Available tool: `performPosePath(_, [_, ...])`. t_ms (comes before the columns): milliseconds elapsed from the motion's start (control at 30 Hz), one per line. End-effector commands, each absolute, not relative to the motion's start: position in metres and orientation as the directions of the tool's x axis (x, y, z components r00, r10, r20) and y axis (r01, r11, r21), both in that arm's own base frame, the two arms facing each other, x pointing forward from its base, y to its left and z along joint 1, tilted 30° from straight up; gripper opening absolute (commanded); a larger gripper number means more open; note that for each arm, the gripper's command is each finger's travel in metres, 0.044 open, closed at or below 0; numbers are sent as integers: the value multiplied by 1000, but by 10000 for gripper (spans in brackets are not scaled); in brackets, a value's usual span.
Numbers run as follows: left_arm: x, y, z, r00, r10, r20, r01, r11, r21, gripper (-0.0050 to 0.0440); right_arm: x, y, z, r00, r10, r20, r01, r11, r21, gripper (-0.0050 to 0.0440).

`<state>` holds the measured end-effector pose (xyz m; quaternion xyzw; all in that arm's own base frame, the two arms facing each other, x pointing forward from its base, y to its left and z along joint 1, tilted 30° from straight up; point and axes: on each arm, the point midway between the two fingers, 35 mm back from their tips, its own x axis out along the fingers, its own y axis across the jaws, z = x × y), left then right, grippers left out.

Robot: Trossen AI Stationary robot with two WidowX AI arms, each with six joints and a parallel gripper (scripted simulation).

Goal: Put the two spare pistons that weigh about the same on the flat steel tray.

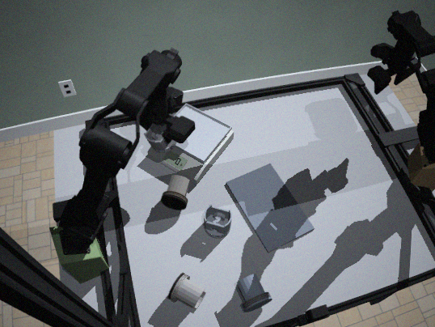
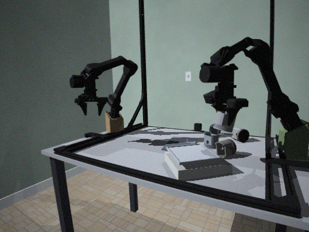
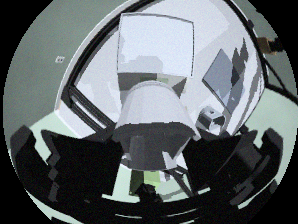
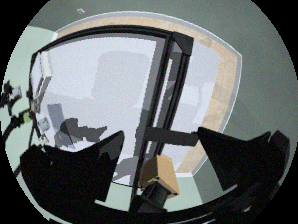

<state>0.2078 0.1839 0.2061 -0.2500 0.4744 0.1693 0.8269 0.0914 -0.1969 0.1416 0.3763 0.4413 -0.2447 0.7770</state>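
In the top view, the wall outlet (image 1: 66,87) (image 2: 188,76) (image 3: 60,59) (image 4: 81,10) was at upper left. To its right, the left gripper (image 1: 162,137) (image 2: 225,119) (image 3: 152,121) was clamped on a light grey piston (image 1: 155,139) (image 2: 223,121) (image 3: 152,105), held up beside the scale (image 1: 214,165) (image 2: 192,161) (image 3: 155,45) (image 4: 46,72). The scale's display (image 1: 176,160) seemed to show a "0", though shadow made it hard to read. Just below the scale lay a beige piston (image 1: 176,193) (image 2: 225,147) with a dark end; a pale piston (image 1: 187,291) (image 2: 240,134) lay on its side at lower centre-left. A grey piston (image 1: 217,222) (image 2: 211,139) (image 3: 211,120) (image 4: 44,124) stood at centre, near the tray's left edge, and a blue-grey piston (image 1: 254,293) (image 2: 213,129) lay at lower centre. The flat steel tray (image 1: 259,202) (image 2: 181,141) (image 3: 220,75) (image 4: 56,117) lay right of centre, bearing no piston, partly under an arm's shadow. At upper right, the right gripper (image 1: 389,82) (image 2: 92,113) (image 4: 161,133) hung in the air, its fingers wide apart with nothing between them.
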Motion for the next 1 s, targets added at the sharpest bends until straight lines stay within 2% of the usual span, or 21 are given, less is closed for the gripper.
performPosePath(0, [221, 197, 218, 496, 53, -867, -519, 818, -248, 158, 92, -197, 142, 494, -47, -868, 709, 599, 371, 440])
performPosePath(967, [295, 269, 263, 495, 47, -868, -535, 803, -263, 158, 92, -197, 142, 494, -47, -868, 709, 599, 371, 440])
